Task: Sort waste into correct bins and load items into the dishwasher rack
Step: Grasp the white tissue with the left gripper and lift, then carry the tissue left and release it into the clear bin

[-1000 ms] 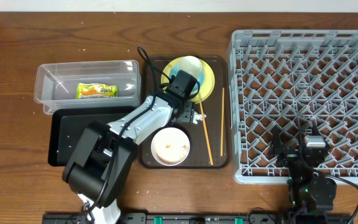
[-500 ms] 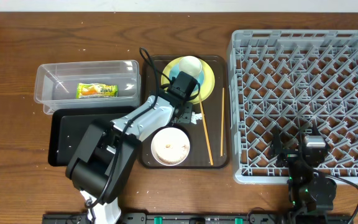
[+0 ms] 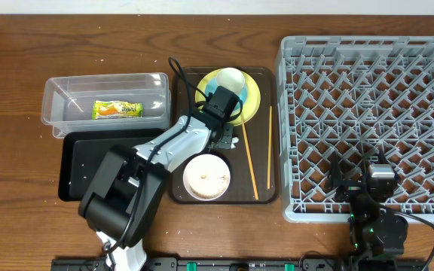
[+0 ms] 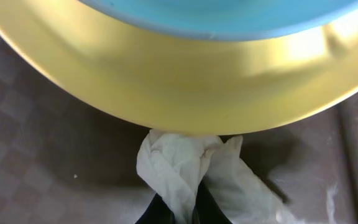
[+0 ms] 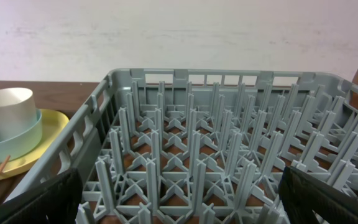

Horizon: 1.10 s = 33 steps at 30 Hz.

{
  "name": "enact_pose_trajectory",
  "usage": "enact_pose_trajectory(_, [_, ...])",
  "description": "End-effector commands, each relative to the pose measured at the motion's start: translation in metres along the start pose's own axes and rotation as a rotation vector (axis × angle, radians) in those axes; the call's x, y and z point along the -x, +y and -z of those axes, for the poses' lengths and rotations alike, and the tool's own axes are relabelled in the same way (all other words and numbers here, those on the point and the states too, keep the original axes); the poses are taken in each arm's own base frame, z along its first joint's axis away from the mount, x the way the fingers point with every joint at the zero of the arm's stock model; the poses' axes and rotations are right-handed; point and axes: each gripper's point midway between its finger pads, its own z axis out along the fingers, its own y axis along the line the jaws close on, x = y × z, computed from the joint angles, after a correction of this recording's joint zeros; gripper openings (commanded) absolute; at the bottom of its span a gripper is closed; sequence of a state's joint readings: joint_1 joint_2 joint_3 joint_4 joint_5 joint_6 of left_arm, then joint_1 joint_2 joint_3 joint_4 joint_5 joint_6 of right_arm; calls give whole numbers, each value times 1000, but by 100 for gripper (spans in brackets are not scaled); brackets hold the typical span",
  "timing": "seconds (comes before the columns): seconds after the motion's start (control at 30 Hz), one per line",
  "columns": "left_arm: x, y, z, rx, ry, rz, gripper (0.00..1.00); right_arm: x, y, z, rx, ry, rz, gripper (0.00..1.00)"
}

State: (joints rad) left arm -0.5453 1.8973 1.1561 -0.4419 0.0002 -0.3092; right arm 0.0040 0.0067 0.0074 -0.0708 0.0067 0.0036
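Left gripper (image 4: 180, 210) pinched shut on the crumpled tissue (image 4: 185, 158), which lies on the brown tray (image 4: 36, 155) at the near rim of the yellow-green plate (image 4: 197, 87). Right gripper (image 5: 182, 202) spread wide over the rack (image 5: 191, 143). Risk: the pinch looks thin and may slip on lift, or the trailing tissue may drag on the plate rim.

- Desk (image 3: 21, 45): brown wood, visible grain, low sheen.
- Rack (image 3: 368, 41): grey moulded plastic, matt.
- Tub (image 3: 51, 102): clear, smooth plastic.
- Wrapper (image 3: 117, 110): shiny film.
- Plate (image 4: 197, 87): yellow-green, smooth, glossy.
- Bowl (image 4: 229, 15): light blue, smooth.
- Tissue (image 4: 179, 162): white crumpled paper, soft, matt.
- Serving tray (image 4: 17, 143): dark, with a fine chequered texture.
- Chopsticks (image 3: 248, 162): pale bare wood.
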Motion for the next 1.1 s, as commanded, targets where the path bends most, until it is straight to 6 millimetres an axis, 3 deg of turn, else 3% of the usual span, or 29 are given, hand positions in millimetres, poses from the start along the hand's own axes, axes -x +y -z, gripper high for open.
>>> enact_pose_trajectory(0.0, [13,0,28,-9,-61,-3,6,-2,2,0,8,5,-3,99])
enact_pose_trajectory(0.2, [43,10,90,-27,-231,41,6,-2,2,0,8,5,-2,99])
enact_pose_trajectory(0.33, [68,55,136,115,-406,171,6,-2,2,0,8,5,-2,99])
enact_pose_trajectory(0.43, [80,94,159,239,-499,260,6,-2,2,0,8,5,-3,99])
enact_pose_trajectory(0.57, [85,129,163,316,-523,331,7,-2,2,0,8,5,-2,99])
enact_pose_trajectory(0.83, [78,195,144,416,-461,457,6,-2,2,0,8,5,-2,99])
enact_pose_trajectory(1.07, [70,220,113,461,-387,493,8,-2,2,0,8,6,-3,99])
